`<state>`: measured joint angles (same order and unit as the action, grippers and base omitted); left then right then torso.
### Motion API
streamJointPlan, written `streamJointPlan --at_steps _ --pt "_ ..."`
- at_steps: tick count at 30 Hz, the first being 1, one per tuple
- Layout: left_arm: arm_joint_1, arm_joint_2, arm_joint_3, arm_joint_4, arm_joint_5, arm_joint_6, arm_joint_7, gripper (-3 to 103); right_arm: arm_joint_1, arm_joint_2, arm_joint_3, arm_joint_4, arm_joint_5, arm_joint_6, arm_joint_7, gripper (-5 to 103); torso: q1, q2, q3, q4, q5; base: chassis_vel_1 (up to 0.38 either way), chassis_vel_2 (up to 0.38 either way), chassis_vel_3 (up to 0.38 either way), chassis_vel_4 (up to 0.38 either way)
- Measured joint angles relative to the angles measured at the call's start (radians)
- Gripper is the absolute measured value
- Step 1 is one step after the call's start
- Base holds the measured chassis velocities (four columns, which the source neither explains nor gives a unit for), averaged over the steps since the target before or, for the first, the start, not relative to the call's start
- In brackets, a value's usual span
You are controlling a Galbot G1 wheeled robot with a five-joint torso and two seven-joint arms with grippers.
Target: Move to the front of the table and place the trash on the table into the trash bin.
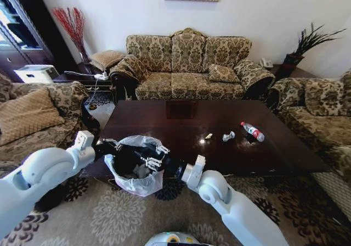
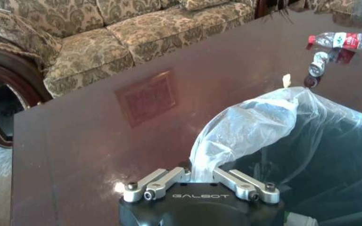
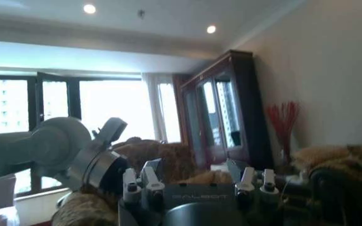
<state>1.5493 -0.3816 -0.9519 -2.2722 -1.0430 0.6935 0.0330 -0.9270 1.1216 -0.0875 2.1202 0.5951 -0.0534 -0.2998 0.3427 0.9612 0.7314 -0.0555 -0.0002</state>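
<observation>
A glossy dark brown rectangular wooden table stands before a patterned beige three-seat sofa, with the robot stationed at the table's near edge. At the near left corner sits a small round dark trash bin lined with a translucent white plastic bag that folds over its rim. The left gripper is at the bin's left rim; in the left wrist view its fingers are pinching a fold of the bag. The right gripper reaches across the bin's mouth from the right, its fingers spread apart.

Trash lies well apart from the bin on the right half of the table: a clear plastic bottle with a red label on its side, a crumpled white paper wad just left of it, and a small pale scrap farther left. A floral grey carpet covers the floor below.
</observation>
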Motion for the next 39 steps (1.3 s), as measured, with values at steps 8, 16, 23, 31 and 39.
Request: streamJointPlan --at_steps 8,16,23,31,39 --pt "0.0 0.0 0.0 0.0 0.0 0.0 0.0 2 -0.029 0.002 0.234 -0.062 0.012 -0.023 0.217 95 0.0 0.0 0.0 -0.0002 0.0001 0.0 0.0 0.0 0.0" --pt "0.0 0.0 0.0 0.0 0.0 0.0 0.0 2 -0.066 0.004 0.375 -0.172 0.018 -0.011 0.284 100 0.0 0.0 0.0 0.0002 -0.0001 -0.001 -0.041 0.012 0.054" --pt "0.0 0.0 0.0 0.0 0.0 0.0 0.0 2 -0.071 0.021 0.363 -0.197 0.012 -0.004 0.335 100 0.0 0.0 0.0 0.0002 0.0 -0.067 -0.196 0.087 0.183" --pt "0.0 0.0 0.0 -0.001 0.0 0.0 0.001 2 -0.069 0.031 0.351 -0.212 0.033 -0.002 0.373 100 0.0 0.0 0.0 -0.0007 0.0003 -0.105 -0.131 0.082 0.109" --pt "0.0 0.0 0.0 0.0 0.0 0.0 0.0 2 -0.072 0.031 0.36 -0.218 0.043 -0.01 0.374 100 0.0 0.0 0.0 0.001 -0.0006 -0.004 0.051 0.01 -0.044"
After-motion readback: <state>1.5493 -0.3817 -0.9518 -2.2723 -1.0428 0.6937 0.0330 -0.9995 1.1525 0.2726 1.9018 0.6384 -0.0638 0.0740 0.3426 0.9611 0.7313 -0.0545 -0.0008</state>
